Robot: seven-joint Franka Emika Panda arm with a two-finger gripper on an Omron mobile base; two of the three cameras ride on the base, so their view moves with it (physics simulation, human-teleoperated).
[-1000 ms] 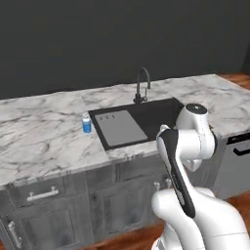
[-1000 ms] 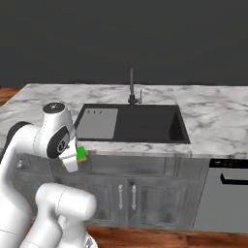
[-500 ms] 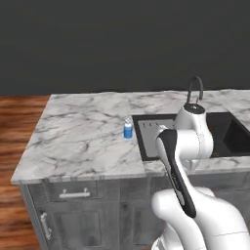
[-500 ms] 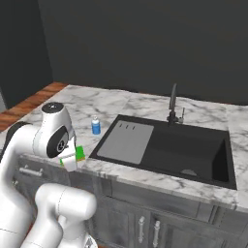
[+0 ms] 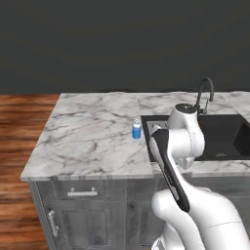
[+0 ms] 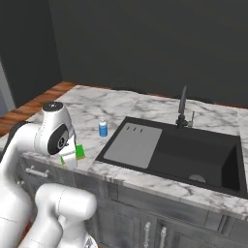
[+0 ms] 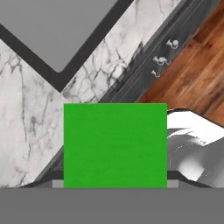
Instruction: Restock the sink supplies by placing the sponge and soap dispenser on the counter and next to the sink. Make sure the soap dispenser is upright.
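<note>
My gripper (image 6: 71,158) is shut on the sponge (image 6: 79,152), a bright green block that takes up the middle of the hand view (image 7: 115,144). It hangs above the front edge of the white marble counter (image 6: 86,105), left of the black sink (image 6: 193,156). The small blue soap dispenser (image 6: 102,128) stands upright on the counter just left of the sink's rim, beyond the gripper; the left base view has it at the same spot (image 5: 136,130) beside the sink (image 5: 222,136). My own arm hides the gripper in the left base view.
A grey flat panel (image 6: 132,145) covers the sink's left part, and a dark gooseneck faucet (image 6: 182,107) rises behind the basin. Bare marble (image 5: 88,136) stretches left of the dispenser. Dark cabinets with handles (image 5: 81,193) and wooden floor (image 7: 199,70) lie below the counter edge.
The base has driven left along the counter, so the whole scene has slid right in the left base view. The sponge has stayed in my shut gripper and the dispenser has stayed put.
</note>
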